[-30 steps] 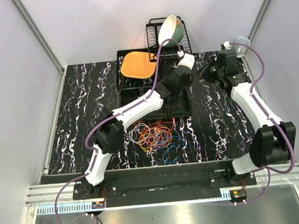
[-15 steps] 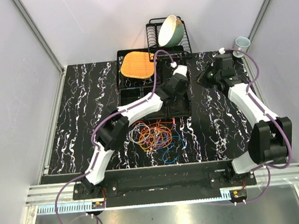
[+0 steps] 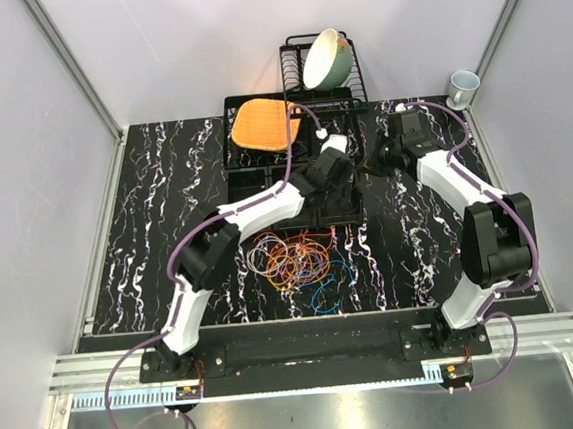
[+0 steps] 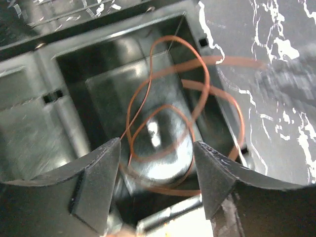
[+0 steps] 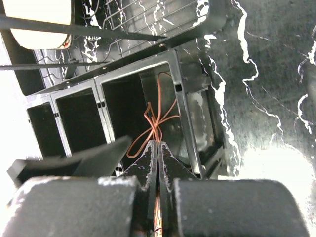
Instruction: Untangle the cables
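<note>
Orange cable (image 4: pixel 129 113), one; black tray (image 4: pixel 44 59), one

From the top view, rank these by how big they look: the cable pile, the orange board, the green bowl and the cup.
1. cable pile
2. orange board
3. green bowl: close to the board; it sits tilted and raised, so this order is unsure
4. cup: clearly smallest
</note>
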